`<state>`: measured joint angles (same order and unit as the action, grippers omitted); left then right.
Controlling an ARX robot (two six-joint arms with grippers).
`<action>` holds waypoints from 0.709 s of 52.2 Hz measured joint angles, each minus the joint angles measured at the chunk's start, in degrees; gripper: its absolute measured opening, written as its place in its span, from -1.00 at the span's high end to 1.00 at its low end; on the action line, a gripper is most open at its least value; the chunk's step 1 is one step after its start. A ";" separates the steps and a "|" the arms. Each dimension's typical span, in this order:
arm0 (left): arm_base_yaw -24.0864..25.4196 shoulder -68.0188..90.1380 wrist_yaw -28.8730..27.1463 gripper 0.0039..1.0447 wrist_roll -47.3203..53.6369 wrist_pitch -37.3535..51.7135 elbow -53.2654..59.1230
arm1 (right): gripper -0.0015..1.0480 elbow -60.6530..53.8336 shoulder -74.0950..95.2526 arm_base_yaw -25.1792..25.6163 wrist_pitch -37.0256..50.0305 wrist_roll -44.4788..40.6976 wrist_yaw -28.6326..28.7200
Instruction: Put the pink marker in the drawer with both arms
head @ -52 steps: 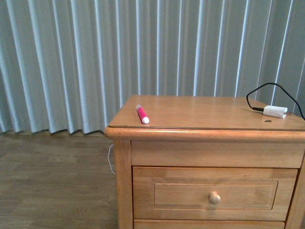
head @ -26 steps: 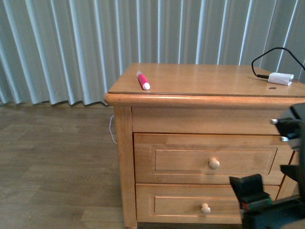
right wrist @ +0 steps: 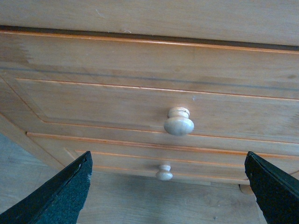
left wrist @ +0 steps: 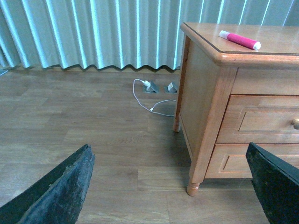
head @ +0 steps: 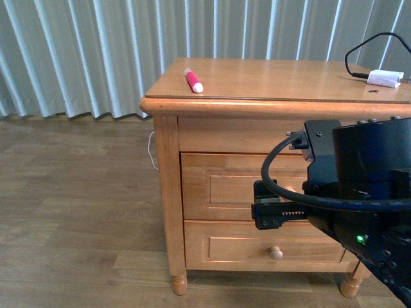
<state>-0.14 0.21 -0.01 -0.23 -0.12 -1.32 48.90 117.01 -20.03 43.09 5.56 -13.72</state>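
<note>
Right arm [head: 366, 192] risen, drawer [head: 218, 186] — half covered

Showed the bulky black right arm [head: 369, 186] low at the right of the front view, round jointed housing nearest the camera. Carried a thick black cable [head: 282, 186] looped across its near side and a small green light [head: 358, 239] lit low on the casing. Held the right gripper [head: 277, 206] out ahead of the wrist, roughly level. Set its two black fingers [right wrist: 53, 198] wide apart in the right wrist view, clamping nothing. Showed the left gripper [left wrist: 170, 186] through its own wrist view, spread just as wide, gripping nothing.
</note>
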 joint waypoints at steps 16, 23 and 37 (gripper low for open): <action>0.00 0.00 0.00 -0.89 0.00 0.00 0.00 | -0.83 9.07 8.98 0.50 -0.81 1.16 -1.51; 0.00 0.00 0.00 -0.89 0.00 0.00 -0.02 | -0.83 10.47 10.12 1.09 0.00 1.31 -1.64; 0.00 0.00 0.00 -0.89 0.00 0.00 0.00 | -0.83 12.74 12.22 2.08 0.04 1.42 -1.20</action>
<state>-0.14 0.21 -0.01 -0.23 -0.12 -1.32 61.65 129.23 -17.96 43.13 6.98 -14.92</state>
